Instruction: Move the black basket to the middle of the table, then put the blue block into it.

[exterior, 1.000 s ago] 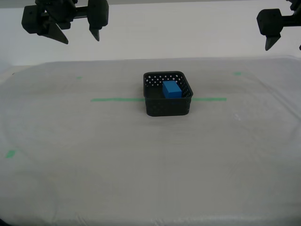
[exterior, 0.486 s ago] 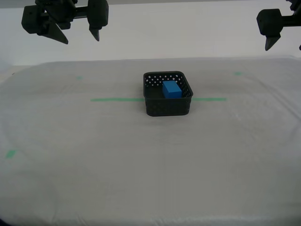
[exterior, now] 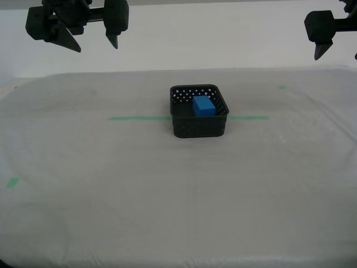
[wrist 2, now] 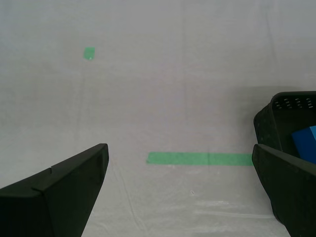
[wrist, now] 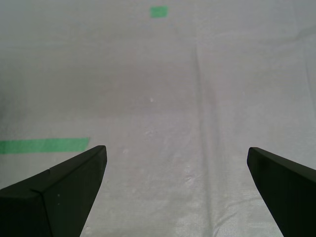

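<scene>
The black basket (exterior: 199,127) stands at the middle of the table (exterior: 167,195), across the green tape line (exterior: 134,118). The blue block (exterior: 203,106) lies inside it, toward its far side. My second gripper (exterior: 95,46) hangs open high at the exterior view's upper left, holding nothing. Its wrist view shows open fingers (wrist 2: 59,192) with the basket (wrist 2: 281,123) and the block (wrist 2: 306,140) at the frame edge. My first gripper (exterior: 337,47) hangs high at the exterior view's upper right, partly cut off. It is open (wrist: 176,149) over bare cloth.
Small green tape marks lie on the cloth: one (exterior: 12,182) near the exterior view's left edge, one (exterior: 93,92) at the far left, one (exterior: 281,87) at the far right. A pale wall rises behind the table.
</scene>
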### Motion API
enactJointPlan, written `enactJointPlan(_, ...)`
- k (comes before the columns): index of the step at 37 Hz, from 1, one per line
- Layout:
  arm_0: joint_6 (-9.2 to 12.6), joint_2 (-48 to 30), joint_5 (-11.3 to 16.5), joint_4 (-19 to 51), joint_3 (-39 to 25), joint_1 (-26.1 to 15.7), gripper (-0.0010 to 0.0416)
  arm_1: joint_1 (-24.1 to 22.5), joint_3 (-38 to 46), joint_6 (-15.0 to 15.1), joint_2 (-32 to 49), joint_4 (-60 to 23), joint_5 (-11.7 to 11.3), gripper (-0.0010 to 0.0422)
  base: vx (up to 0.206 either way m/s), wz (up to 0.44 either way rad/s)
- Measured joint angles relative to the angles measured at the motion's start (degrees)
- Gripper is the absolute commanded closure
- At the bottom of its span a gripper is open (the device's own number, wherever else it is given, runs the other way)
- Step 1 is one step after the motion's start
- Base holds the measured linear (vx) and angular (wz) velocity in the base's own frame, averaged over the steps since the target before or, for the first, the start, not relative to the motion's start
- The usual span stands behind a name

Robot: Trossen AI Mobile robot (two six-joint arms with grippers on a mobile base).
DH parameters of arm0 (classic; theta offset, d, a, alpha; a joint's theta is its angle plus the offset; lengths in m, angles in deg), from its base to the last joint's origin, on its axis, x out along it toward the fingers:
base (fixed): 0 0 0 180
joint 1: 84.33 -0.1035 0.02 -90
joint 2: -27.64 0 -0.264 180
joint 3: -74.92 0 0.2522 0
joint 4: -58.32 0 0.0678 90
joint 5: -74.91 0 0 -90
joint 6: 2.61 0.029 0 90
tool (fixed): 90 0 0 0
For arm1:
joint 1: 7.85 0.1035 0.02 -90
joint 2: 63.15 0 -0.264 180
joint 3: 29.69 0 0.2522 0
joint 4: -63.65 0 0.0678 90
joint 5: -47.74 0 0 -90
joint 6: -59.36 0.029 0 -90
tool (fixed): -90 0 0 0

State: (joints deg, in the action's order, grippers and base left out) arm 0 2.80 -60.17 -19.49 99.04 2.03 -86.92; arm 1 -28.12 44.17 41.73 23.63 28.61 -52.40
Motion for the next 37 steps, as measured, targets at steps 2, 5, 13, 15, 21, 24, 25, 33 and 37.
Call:
enactJointPlan(2, 0.0, 0.0, 0.0, 0.0, 0.0, 0.0, 0.0007, 0.0, 0.0, 0.0, 0.0, 0.0, 0.0, 0.0012, 0.0, 0.0)
enactJointPlan(5, 0.0, 0.0, 0.0, 0.0, 0.0, 0.0, 0.0007, 0.0, 0.0, 0.0, 0.0, 0.0, 0.0, 0.0012, 0.0, 0.0)
enactJointPlan(13, 0.0, 0.0, 0.0, 0.0, 0.0, 0.0, 0.0007, 0.0, 0.0, 0.0, 0.0, 0.0, 0.0, 0.0012, 0.0, 0.0)
enactJointPlan(15, 0.0, 0.0, 0.0, 0.0, 0.0, -0.1, 0.0007, 0.0, 0.0, 0.0, 0.0, 0.0, 0.0, 0.0012, 0.0, 0.0)
enactJointPlan(21, 0.0, 0.0, 0.0, 0.0, 0.0, -0.1, 0.0007, 0.0, 0.0, 0.0, 0.0, 0.0, 0.0, 0.0012, 0.0, 0.0)
enactJointPlan(24, 0.0, 0.0, 0.0, 0.0, 0.0, 0.0, 0.0007, 0.0, 0.0, 0.0, 0.0, 0.0, 0.0, 0.0012, 0.0, 0.0)
enactJointPlan(25, 0.0, 0.0, 0.0, 0.0, 0.0, 0.0, 0.0007, 0.0, 0.0, 0.0, 0.0, 0.0, 0.0, 0.0012, 0.0, 0.0)
enactJointPlan(33, 0.0, 0.0, 0.0, 0.0, 0.0, 0.0, 0.0007, 0.0, 0.0, 0.0, 0.0, 0.0, 0.0, 0.0012, 0.0, 0.0)
enactJointPlan(37, 0.0, 0.0, 0.0, 0.0, 0.0, -0.1, 0.0007, 0.0, 0.0, 0.0, 0.0, 0.0, 0.0, 0.0012, 0.0, 0.0)
